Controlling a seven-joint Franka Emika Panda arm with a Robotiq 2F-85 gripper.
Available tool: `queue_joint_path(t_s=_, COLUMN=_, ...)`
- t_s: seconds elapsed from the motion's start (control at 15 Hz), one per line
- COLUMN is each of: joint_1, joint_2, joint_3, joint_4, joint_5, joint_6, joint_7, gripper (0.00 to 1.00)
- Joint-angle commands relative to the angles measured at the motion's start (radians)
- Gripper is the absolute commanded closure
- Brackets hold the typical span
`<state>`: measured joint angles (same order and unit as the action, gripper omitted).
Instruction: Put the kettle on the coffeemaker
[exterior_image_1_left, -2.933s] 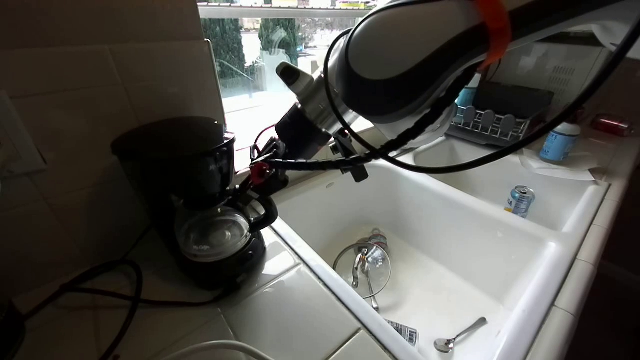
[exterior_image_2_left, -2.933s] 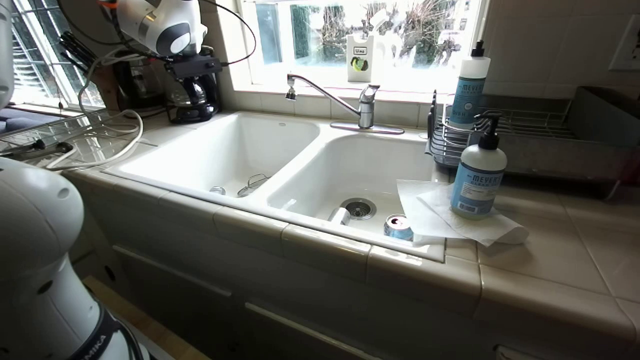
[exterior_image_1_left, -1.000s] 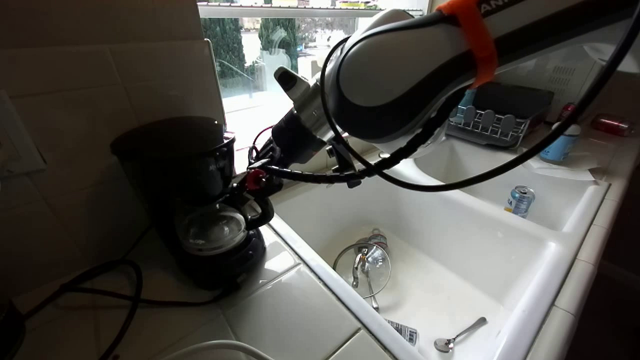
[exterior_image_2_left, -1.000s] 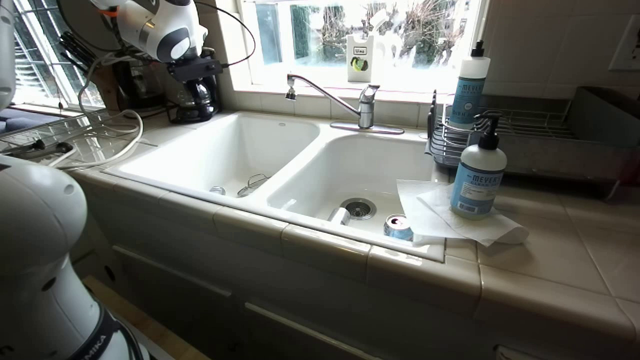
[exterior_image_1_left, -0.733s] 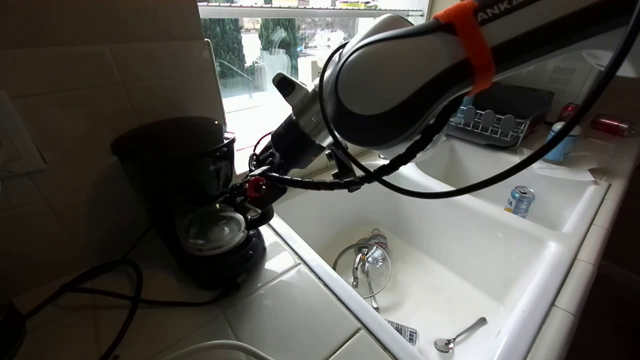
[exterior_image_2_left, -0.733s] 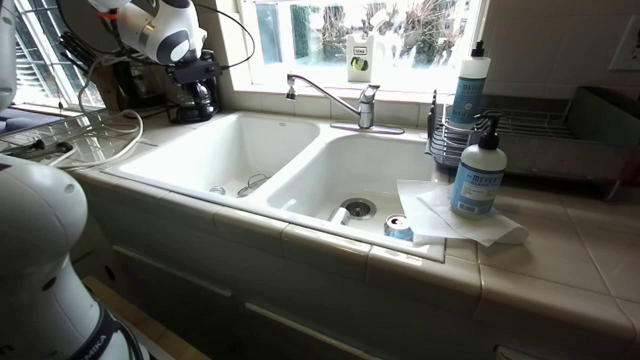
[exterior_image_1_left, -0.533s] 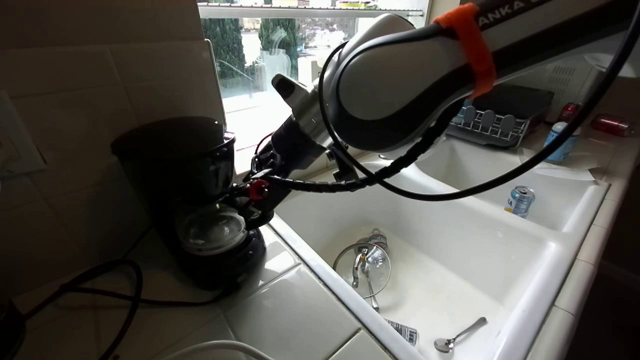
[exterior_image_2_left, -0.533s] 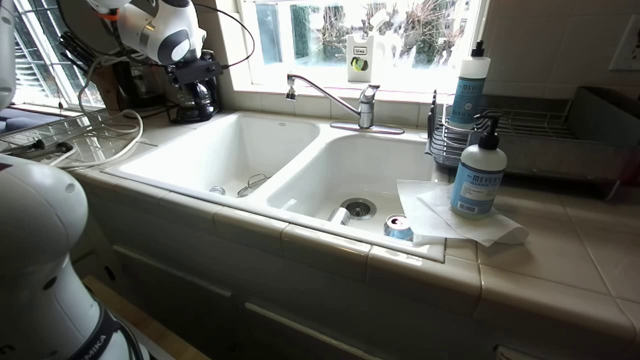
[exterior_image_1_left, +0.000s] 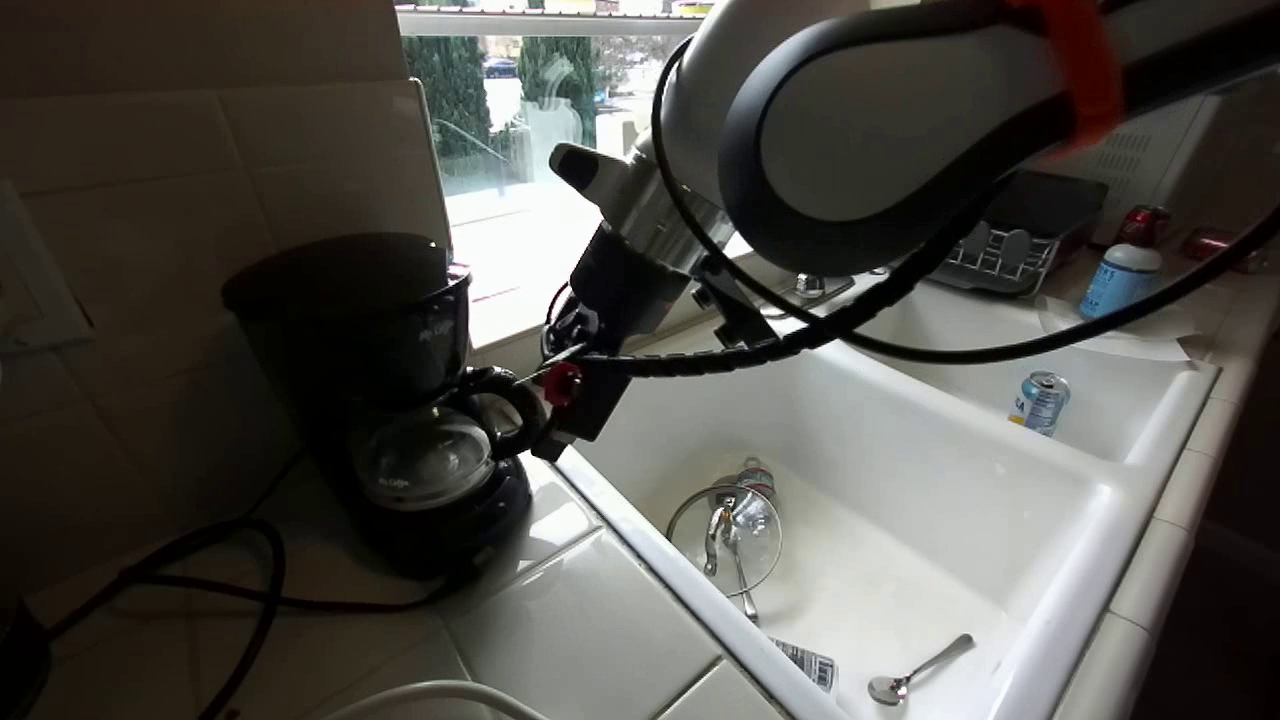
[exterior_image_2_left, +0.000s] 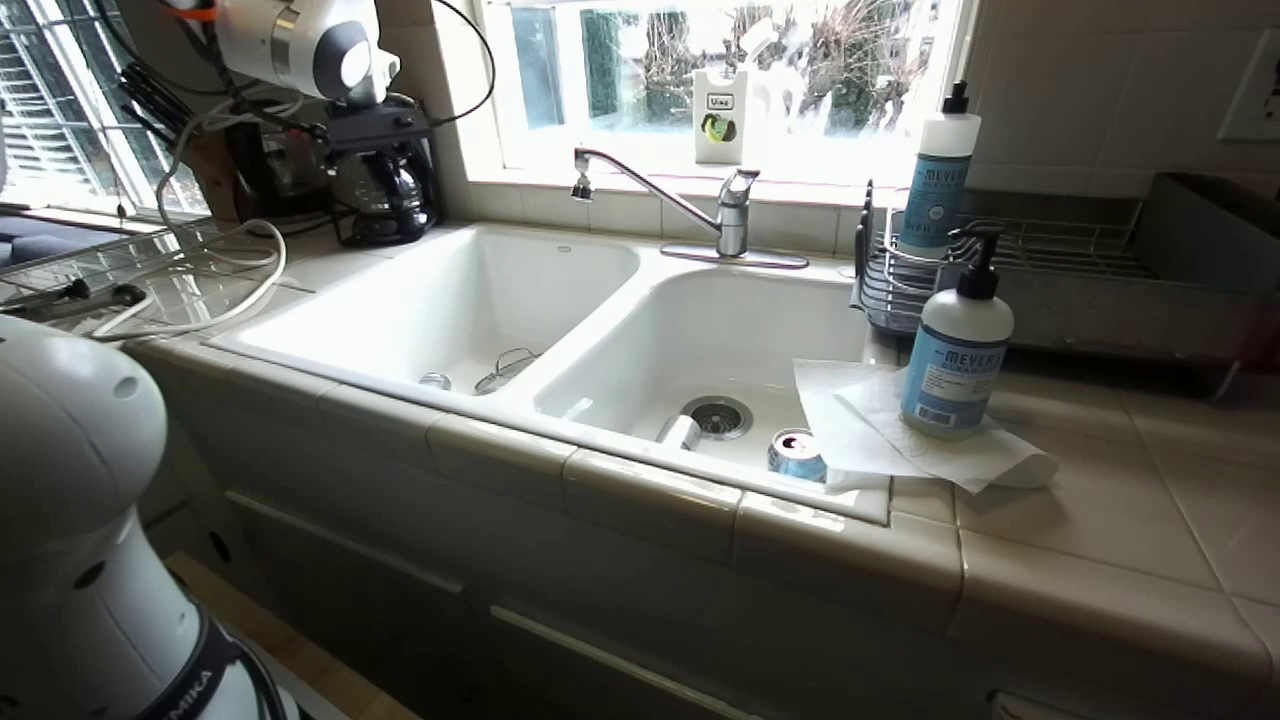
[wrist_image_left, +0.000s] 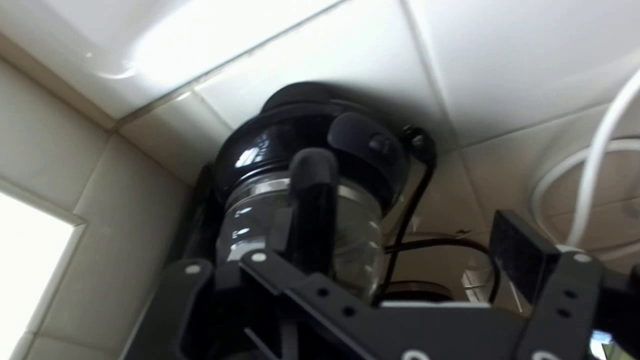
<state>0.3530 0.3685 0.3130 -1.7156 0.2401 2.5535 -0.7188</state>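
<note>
The kettle (exterior_image_1_left: 425, 462), a clear glass carafe with a black handle (wrist_image_left: 314, 210), stands upright inside the black coffeemaker (exterior_image_1_left: 350, 320), on its round base and under the boxy top. In the wrist view the coffeemaker's glossy base (wrist_image_left: 280, 135) meets the steel-banded end of the glass. My gripper (wrist_image_left: 400, 235) is open, its fingers spread wide. The handle lies between them, close to the left finger in that view; whether they touch I cannot tell. An exterior view shows the gripper just beside the handle, over the counter's edge.
A white double sink (exterior_image_1_left: 860, 400) borders the counter, with a glass lid (exterior_image_1_left: 725, 540) and spoon (exterior_image_1_left: 890, 690) in it. The black cord (exterior_image_1_left: 270, 600) loops over the tiles. A chrome faucet (exterior_image_2_left: 735, 215) rises behind the sink. A white cable (wrist_image_left: 595, 165) crosses the wrist view.
Since about three seconds ago the kettle has shifted slightly deeper into the coffeemaker, then stayed put. In the last half second my gripper has drawn back from the coffeemaker, baring more of the handle.
</note>
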Motion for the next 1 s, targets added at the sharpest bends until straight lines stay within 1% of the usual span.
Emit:
queue_joint_path(t_s=0.0, joint_1=-0.029, joint_2=-0.197, joint_3=0.023, joint_4=-0.174, joint_5=-0.038, joint_6=-0.152, joint_7=0.189, gripper=0.0)
queue_joint_path(t_s=0.2, joint_1=-0.035, joint_2=-0.362, joint_3=0.018, joint_4=-0.299, joint_5=-0.075, joint_6=-0.275, joint_7=0.327, gripper=0.0)
queue_joint_path(t_s=0.33, joint_1=-0.037, joint_2=-0.47, joint_3=0.013, joint_4=-0.363, joint_5=-0.087, joint_6=-0.384, joint_7=0.408, gripper=0.0)
queue_joint_path(t_s=0.53, joint_1=-0.046, joint_2=-0.613, joint_3=-0.007, joint_4=-0.445, joint_5=-0.109, joint_6=-0.564, joint_7=0.494, gripper=0.0)
queue_joint_path(t_s=0.6, joint_1=-0.031, joint_2=-0.496, joint_3=-0.002, joint_4=-0.343, joint_5=-0.083, joint_6=-0.508, joint_7=0.437, gripper=0.0)
queue_joint_path(t_s=0.67, joint_1=-0.033, joint_2=-0.542, joint_3=-0.009, joint_4=-0.373, joint_5=-0.089, joint_6=-0.547, joint_7=0.457, gripper=0.0)
queue_joint_path(t_s=0.73, joint_1=-0.034, joint_2=-0.575, joint_3=-0.014, joint_4=-0.396, joint_5=-0.091, joint_6=-0.561, joint_7=0.466, gripper=0.0)
queue_joint_path(t_s=0.93, joint_1=-0.035, joint_2=-0.604, joint_3=-0.017, joint_4=-0.427, joint_5=-0.092, joint_6=-0.562, joint_7=0.471, gripper=0.0)
